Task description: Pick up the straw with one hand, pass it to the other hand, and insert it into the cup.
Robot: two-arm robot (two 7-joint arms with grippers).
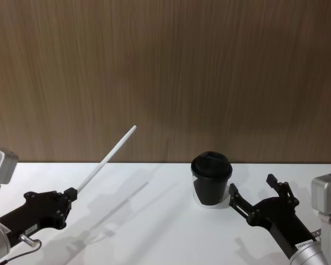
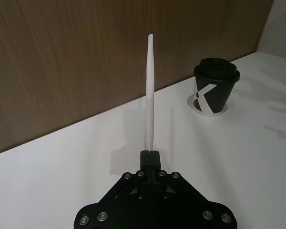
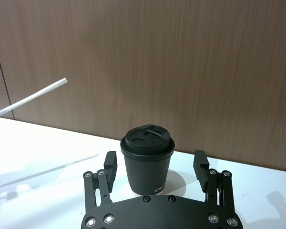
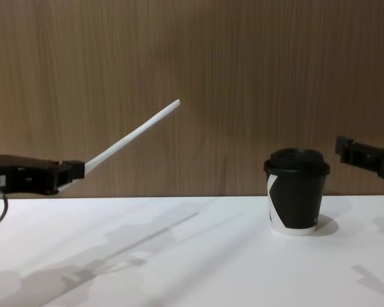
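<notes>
My left pincer (image 1: 71, 194) is on the near left, raised off the white table (image 1: 154, 226), and its fingers are closed tight on one end of the straw (image 1: 105, 160). The rest of the straw sticks out free, slanting up and away to the right in front of the wooden wall (image 1: 165, 72). Its far tip is high in the air and well left of the cup (image 1: 211, 180). In the left wrist view the straw (image 2: 149, 95) rises straight out of the pinched fingertips, with no gap between them.

The cup stands upright on the table, right of centre and close to the wall, with its black domed lid on. Nothing touches it.

My right pincer (image 1: 251, 186) hangs on the near right, just beside the cup, with its fingers spread wide and nothing between them. From the right wrist the cup (image 3: 148, 160) sits just ahead of the open fingers and is framed by them, though I cannot tell whether it reaches in between the tips. From the chest view, this pincer (image 4: 365, 153) floats at about lid height, right of the cup.
</notes>
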